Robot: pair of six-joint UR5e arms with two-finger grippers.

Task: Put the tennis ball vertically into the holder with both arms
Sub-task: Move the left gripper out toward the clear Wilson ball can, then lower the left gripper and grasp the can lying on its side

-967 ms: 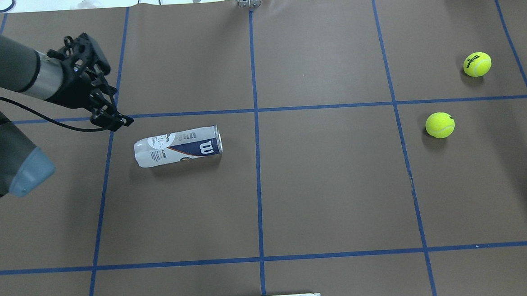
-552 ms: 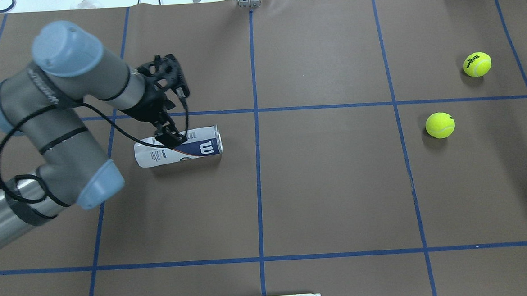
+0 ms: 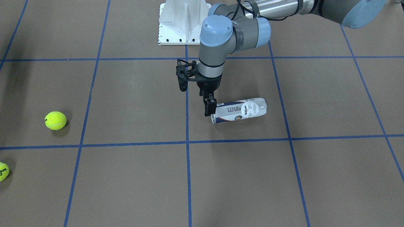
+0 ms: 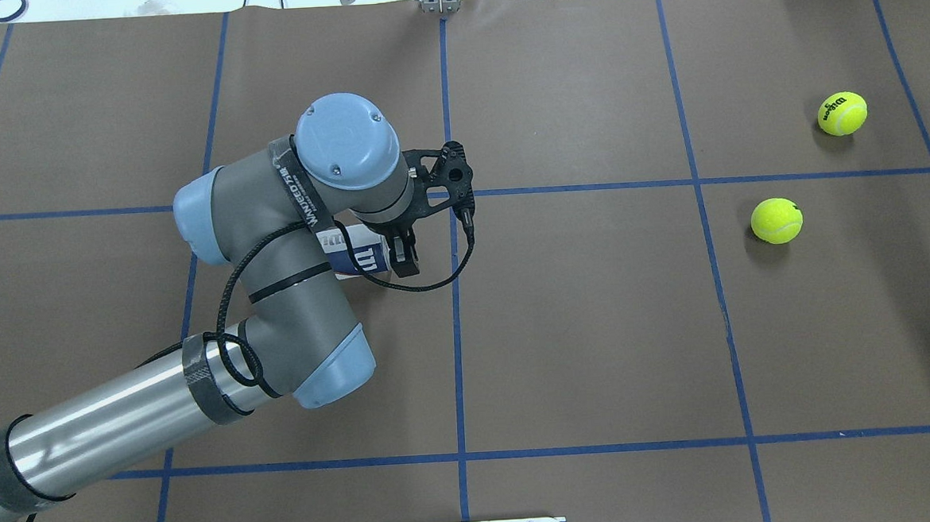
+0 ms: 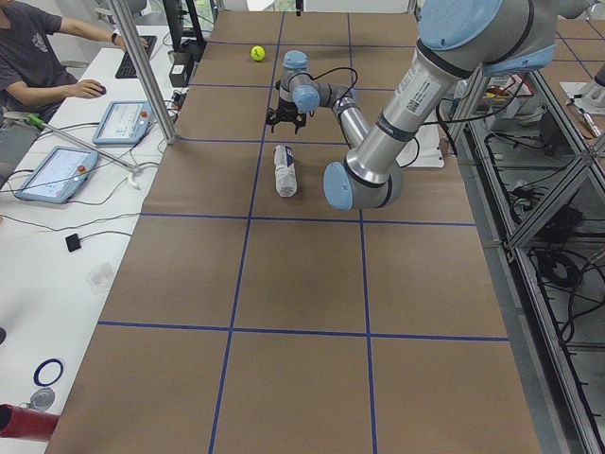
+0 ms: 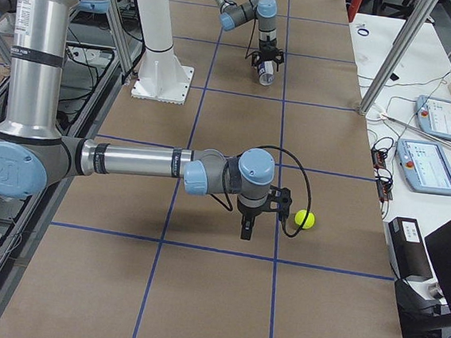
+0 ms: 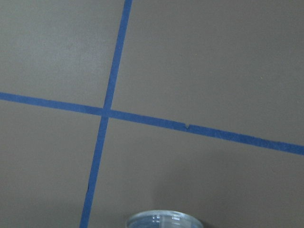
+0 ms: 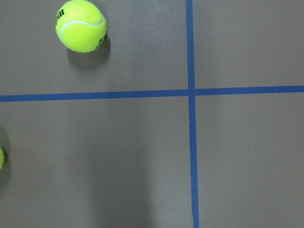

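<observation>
The holder (image 3: 240,110), a clear Wilson can, lies on its side on the brown table. My left arm hides most of it in the overhead view (image 4: 360,257). My left gripper (image 3: 209,108) points down just beyond the can's metal rim, low over the table, and looks open and empty; it also shows in the overhead view (image 4: 403,260). The left wrist view shows only the rim (image 7: 164,219) at its bottom edge. Two tennis balls (image 4: 776,221) (image 4: 842,113) lie at the far right. My right gripper (image 6: 245,228) hangs beside one ball (image 6: 305,218); it is empty, but I cannot tell whether it is open.
Blue tape lines grid the table. The white pedestal (image 3: 184,22) stands at the robot's side of the table, mid-edge. An operator (image 5: 38,57) and tablets (image 6: 438,118) are at a side desk beyond the far edge. The right wrist view shows a ball (image 8: 80,25) at upper left.
My left arm has swung in from the left edge across the lying can. Its gripper now stands at the can's rim end. The can and the balls have not moved.
</observation>
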